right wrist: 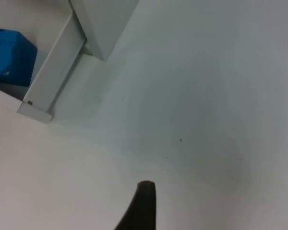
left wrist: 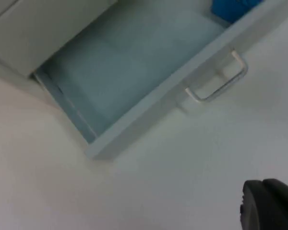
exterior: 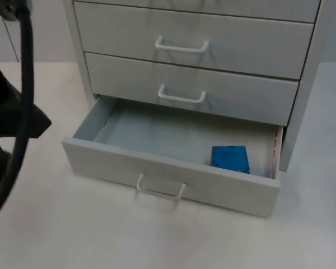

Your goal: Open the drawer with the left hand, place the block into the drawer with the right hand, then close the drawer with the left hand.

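Note:
The white cabinet's bottom drawer (exterior: 173,180) stands pulled out, its wire handle (exterior: 160,190) facing the table's front. A blue block (exterior: 230,158) lies inside the drawer at its right end, close to the front wall. The left wrist view also takes in the drawer (left wrist: 134,72), its handle (left wrist: 220,84) and a bit of the blue block (left wrist: 233,8). My left gripper (left wrist: 270,205) hangs over bare table, left of the drawer's front and apart from the handle. My right gripper (right wrist: 141,207) hovers over the table right of the cabinet, away from the blue block (right wrist: 9,57).
Two upper drawers (exterior: 190,45) with white handles are closed. The left arm (exterior: 14,120) stands at the table's left edge. The cabinet's right side (right wrist: 105,24) rises near the right gripper. White table (exterior: 157,241) stretches in front of the drawer.

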You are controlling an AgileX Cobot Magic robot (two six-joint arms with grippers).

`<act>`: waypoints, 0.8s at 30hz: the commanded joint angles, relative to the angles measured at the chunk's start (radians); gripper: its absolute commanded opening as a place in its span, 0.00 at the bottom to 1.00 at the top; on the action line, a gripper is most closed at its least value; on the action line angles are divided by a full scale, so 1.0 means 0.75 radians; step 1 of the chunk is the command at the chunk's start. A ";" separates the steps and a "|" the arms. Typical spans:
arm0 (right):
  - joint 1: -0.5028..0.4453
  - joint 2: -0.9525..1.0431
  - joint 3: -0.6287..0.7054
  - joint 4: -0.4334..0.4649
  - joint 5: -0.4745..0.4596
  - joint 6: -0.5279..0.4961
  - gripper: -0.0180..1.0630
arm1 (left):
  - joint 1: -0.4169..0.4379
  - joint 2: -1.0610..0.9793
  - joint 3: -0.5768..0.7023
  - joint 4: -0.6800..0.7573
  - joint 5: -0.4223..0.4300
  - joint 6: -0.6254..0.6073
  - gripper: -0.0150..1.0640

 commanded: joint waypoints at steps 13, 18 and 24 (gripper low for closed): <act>0.003 -0.006 0.000 -0.011 0.011 -0.005 0.75 | -0.302 0.247 -0.004 0.894 -0.171 -0.654 0.01; 0.003 -0.006 0.000 -0.011 0.003 -0.005 0.75 | -0.312 0.333 0.012 0.934 -0.256 -0.665 0.01; 0.003 -0.006 0.000 -0.019 -0.003 -0.005 0.75 | -0.312 0.445 0.107 1.163 -0.426 -0.854 0.01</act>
